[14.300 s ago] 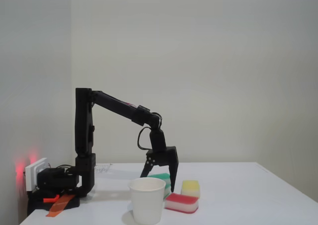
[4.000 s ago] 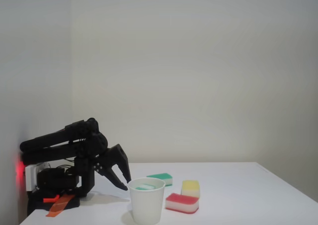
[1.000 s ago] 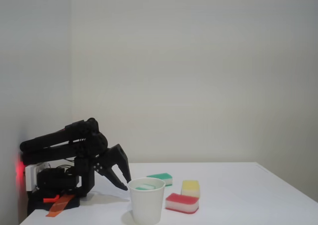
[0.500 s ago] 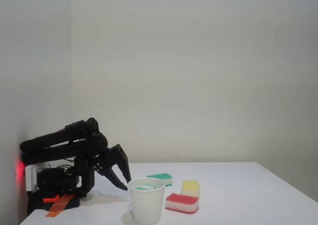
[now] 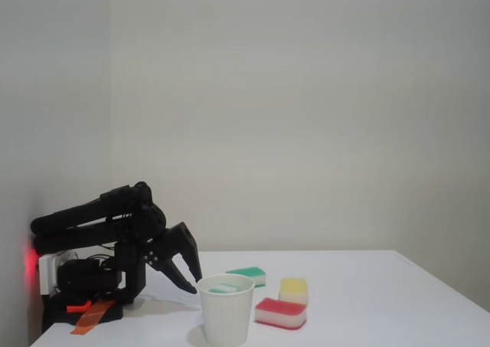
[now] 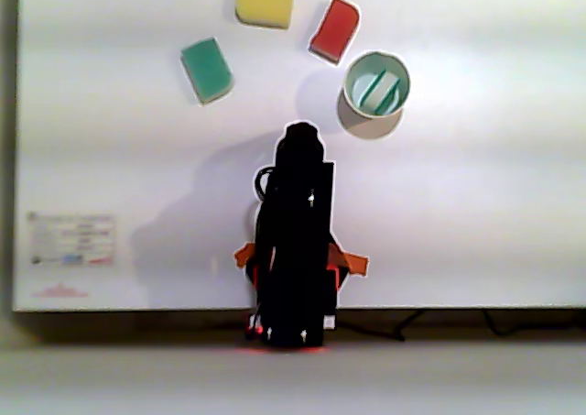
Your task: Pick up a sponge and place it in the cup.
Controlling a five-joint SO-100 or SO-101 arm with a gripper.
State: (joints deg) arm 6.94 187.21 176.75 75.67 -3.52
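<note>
The white paper cup (image 5: 227, 322) (image 6: 347, 83) stands at the table's front, and one green sponge (image 5: 223, 288) (image 6: 377, 88) stands on edge inside it. A second green sponge (image 5: 246, 275) (image 6: 207, 69) lies flat on the table behind the cup. My black arm is folded back low over its base. In the fixed view my gripper (image 5: 196, 286) hangs just left of the cup's rim, open, with nothing between its fingers. In the other view the gripper (image 6: 300, 133) points toward the sponges, and its jaws cannot be made out from above.
A yellow sponge (image 5: 293, 289) (image 6: 265, 5) and a red-and-white sponge (image 5: 280, 312) (image 6: 335, 29) lie to the right of the cup in the fixed view. The arm's base (image 5: 84, 286) (image 6: 293, 296) sits at the table's edge beside a white box with a red light (image 5: 47, 266).
Since 14.3 s ago the arm has folded back from over the green sponges, and one green sponge now sits in the cup. Nothing has moved over the last four seconds.
</note>
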